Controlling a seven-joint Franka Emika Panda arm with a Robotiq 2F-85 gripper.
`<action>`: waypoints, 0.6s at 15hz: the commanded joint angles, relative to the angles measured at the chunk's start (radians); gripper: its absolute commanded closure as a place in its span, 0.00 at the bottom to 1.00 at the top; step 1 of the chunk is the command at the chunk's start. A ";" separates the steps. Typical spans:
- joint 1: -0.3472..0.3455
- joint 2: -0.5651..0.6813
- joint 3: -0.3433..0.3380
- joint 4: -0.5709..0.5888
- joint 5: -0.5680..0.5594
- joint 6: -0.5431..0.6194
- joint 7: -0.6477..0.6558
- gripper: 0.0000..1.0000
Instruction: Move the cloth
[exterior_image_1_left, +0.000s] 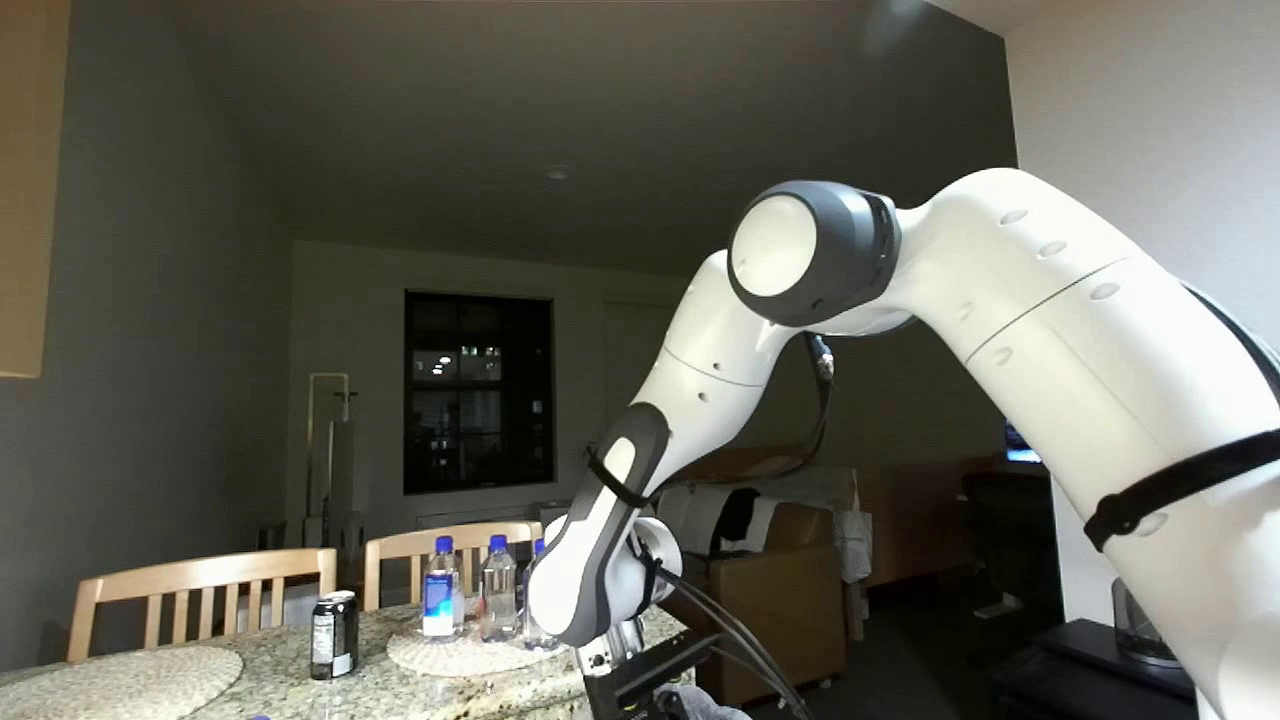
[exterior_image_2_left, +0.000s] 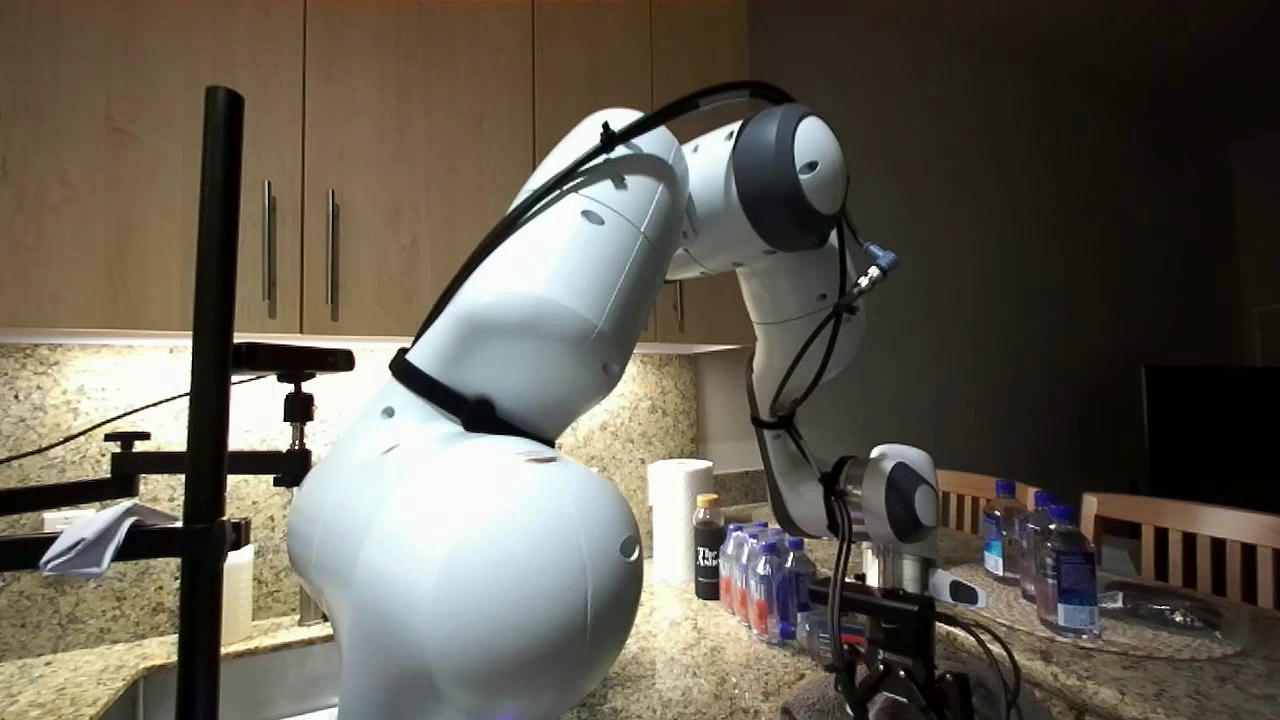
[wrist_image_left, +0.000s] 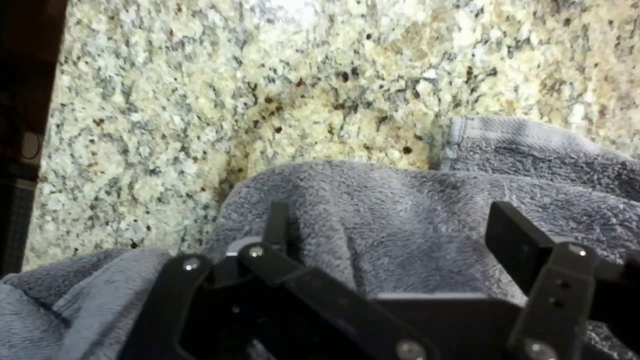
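Observation:
The cloth (wrist_image_left: 390, 200) is a fuzzy grey fabric piece lying in folds on the speckled stone counter. It fills the lower half of the wrist view. Only small parts of it show at the bottom of both exterior views (exterior_image_1_left: 708, 706) (exterior_image_2_left: 812, 696). My gripper (wrist_image_left: 389, 220) is open, with its two black fingers wide apart over the cloth. A raised fold lies between the fingers, near the left one. I cannot tell whether the fingertips touch the fabric. In both exterior views the fingertips are cut off by the bottom edge.
Clear bottles with blue caps (exterior_image_1_left: 440, 595) stand on a round placemat (exterior_image_1_left: 470, 658) near a black can (exterior_image_1_left: 334, 635). Several more bottles (exterior_image_2_left: 765, 590), a dark bottle (exterior_image_2_left: 707, 550) and a paper roll (exterior_image_2_left: 680, 520) stand near the arm. The counter (wrist_image_left: 150, 125) ends at the wrist view's left.

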 joint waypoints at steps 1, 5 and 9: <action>0.031 0.058 -0.012 0.050 -0.040 0.025 0.016 0.00; 0.039 0.064 -0.013 0.055 -0.031 0.060 0.018 0.33; 0.035 0.039 -0.007 0.022 -0.014 0.126 0.019 0.59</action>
